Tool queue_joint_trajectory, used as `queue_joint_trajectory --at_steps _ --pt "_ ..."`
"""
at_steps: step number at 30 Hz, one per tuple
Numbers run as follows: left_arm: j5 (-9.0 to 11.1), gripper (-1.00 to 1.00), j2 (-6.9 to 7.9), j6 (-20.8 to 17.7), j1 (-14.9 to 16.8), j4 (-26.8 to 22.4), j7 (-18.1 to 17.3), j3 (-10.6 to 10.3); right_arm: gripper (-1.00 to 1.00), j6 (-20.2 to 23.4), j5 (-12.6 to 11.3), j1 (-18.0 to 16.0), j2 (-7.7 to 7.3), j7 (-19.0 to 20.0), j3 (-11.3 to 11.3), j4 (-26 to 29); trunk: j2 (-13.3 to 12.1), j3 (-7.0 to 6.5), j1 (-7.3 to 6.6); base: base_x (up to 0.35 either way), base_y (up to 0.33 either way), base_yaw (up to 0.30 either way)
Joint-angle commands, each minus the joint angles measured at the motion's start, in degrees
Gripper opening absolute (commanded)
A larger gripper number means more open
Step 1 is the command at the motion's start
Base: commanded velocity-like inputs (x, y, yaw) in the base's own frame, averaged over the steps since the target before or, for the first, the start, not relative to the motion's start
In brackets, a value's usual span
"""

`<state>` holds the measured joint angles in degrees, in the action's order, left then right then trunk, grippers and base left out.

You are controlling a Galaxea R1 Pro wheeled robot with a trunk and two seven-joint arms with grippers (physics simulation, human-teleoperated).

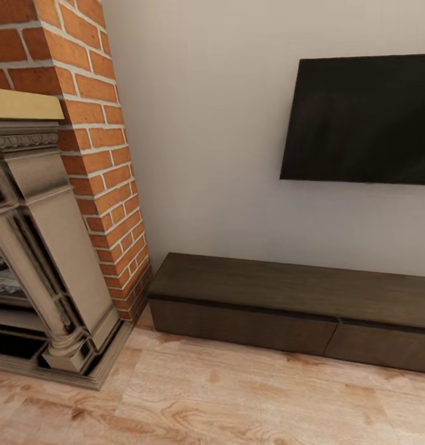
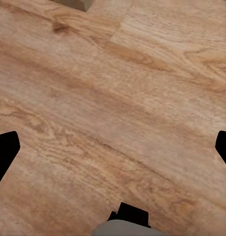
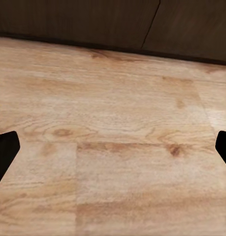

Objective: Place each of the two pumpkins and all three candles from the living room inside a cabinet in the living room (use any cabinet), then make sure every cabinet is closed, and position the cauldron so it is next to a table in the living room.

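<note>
Long low dark-brown wooden cabinet [image 1: 286,309] ahead, long axis along wall, drawers closed – right pincer [image 3: 113,147] nearer, released; left pincer [image 2: 113,147] released, over plank floor [image 2: 113,98]

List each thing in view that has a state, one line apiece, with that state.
cabinet: both visible drawer fronts shut flush, top bare.
television: screen dark, mounted on the wall.
fireplace: standing at the brick column, no fire visible.
left gripper: open, empty, over the wooden floor.
right gripper: open, empty, facing the cabinet's base.
</note>
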<state>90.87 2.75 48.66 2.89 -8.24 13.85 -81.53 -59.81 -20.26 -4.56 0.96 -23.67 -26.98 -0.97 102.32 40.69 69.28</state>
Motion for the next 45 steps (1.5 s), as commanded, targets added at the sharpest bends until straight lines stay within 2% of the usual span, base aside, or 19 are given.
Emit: queue_joint_trajectory --at_steps 1,7,13,22,26,31,45 --pt "0.1 1.0 0.06 0.1 0.0 -0.2 0.6 -0.5 1.0 0.3 -0.2 0.0 0.05 -0.3 -0.5 0.0 -0.4 -0.14 -0.23 0.0 0.0 0.0" --pt "0.1 1.0 0.1 -0.5 0.0 -0.2 0.6 -0.5 1.0 1.8 -0.3 0.0 0.14 -0.3 -0.5 0.0 -2.8 -1.24 -1.55 0.0 0.0 0.0" --pt "0.1 1.0 0.06 -2.3 0.0 -0.2 0.9 -0.4 1.0 2.0 -0.3 0.0 0.15 -0.3 -0.6 0.1 -5.2 -2.31 -2.87 0.0 0.0 0.0" --pt "0.1 1.0 0.06 -2.5 0.0 -0.2 1.1 -0.4 1.0 2.0 -0.3 0.0 0.13 -0.3 -0.5 0.1 -8.8 -3.93 -4.85 0.0 0.0 0.0" --pt "0.1 1.0 -0.17 -3.0 0.0 -0.2 0.8 -0.5 1.0 2.0 -0.3 0.0 0.16 -0.3 -0.6 0.1 -8.8 -3.93 -4.85 0.0 0.0 0.0" --pt "-0.3 1.0 -0.56 -8.1 0.0 -0.3 0.5 -0.5 1.0 2.0 -0.3 0.0 0.18 -0.3 -0.5 0.1 -8.8 -3.93 -4.85 0.0 0.0 0.0" --pt "-0.1 1.0 -0.58 -10.2 0.0 -0.4 0.6 -0.4 1.0 2.0 -0.3 0.0 0.18 -0.3 -0.5 0.1 -8.8 -3.93 -4.85 0.0 0.0 0.0"
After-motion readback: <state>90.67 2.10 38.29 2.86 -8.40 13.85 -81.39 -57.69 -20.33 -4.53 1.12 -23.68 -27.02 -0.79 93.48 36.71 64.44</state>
